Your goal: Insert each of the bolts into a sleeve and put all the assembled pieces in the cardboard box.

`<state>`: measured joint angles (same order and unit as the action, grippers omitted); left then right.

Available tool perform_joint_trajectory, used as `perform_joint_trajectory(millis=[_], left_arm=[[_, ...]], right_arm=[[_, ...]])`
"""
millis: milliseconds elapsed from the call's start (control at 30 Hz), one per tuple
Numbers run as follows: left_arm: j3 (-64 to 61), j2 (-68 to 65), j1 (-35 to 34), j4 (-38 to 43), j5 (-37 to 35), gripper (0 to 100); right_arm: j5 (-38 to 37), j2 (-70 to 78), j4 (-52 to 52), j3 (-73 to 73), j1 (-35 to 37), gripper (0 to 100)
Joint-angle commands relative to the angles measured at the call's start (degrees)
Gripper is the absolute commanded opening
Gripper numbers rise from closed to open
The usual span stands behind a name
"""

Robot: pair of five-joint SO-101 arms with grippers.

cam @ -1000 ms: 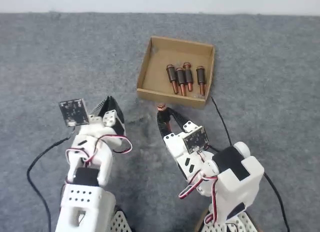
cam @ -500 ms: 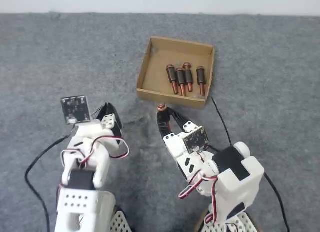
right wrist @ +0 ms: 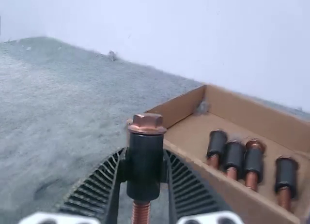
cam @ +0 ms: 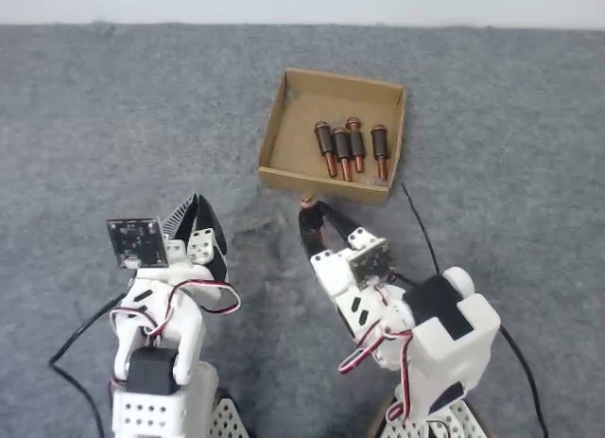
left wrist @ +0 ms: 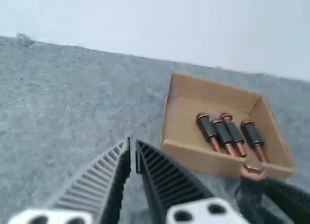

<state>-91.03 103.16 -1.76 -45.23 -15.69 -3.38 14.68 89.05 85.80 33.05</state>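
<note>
My right gripper (right wrist: 143, 162) is shut on an assembled piece (right wrist: 144, 158), a copper bolt in a black sleeve, held upright just in front of the cardboard box (cam: 284, 126). The high view shows this piece (cam: 306, 211) by the box's near wall. Several assembled pieces (cam: 352, 148) lie side by side in the box, also visible as assembled pieces (left wrist: 227, 133) and assembled pieces (right wrist: 244, 161). My left gripper (left wrist: 133, 154) is shut with nothing in it, and sits over the carpet left of the right arm, at the left gripper (cam: 197, 216) in the high view.
Grey carpet (cam: 113, 116) covers the table up to a white wall (left wrist: 145, 21). A black cable (cam: 421, 235) runs from the right arm past the box's near right corner. Open carpet lies left of and behind the box.
The left arm has drawn back toward its base and swung slightly, its wrist camera board dropping lower. The right arm with its piece has barely moved.
</note>
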Motion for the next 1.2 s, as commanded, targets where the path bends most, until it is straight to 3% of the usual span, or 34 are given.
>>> perform_joint_trajectory(millis=[0, 133, 367, 667, 1167], left_arm=[[-2.0, 1.3, -0.6, -1.0, 3.1, 1], [-5.7, 1.2, -4.5, -1.3, 9.1, 1], [-5.5, 1.1, -6.7, -13.6, 15.6, 1], [-5.5, 1.1, -6.6, -15.8, 21.4, 1], [-5.5, 1.1, -6.6, -17.4, 21.4, 1]], right_arm=[[0.5, -3.8, 5.3, -2.6, -4.3, 0.6], [0.4, -3.8, 7.3, -5.4, -7.9, 0.6], [0.4, -3.8, 1.5, -17.0, -13.9, 0.6], [0.4, -3.8, -27.8, -36.0, -20.6, 0.6], [1.0, -3.2, -71.3, -54.5, -20.4, 0.6]])
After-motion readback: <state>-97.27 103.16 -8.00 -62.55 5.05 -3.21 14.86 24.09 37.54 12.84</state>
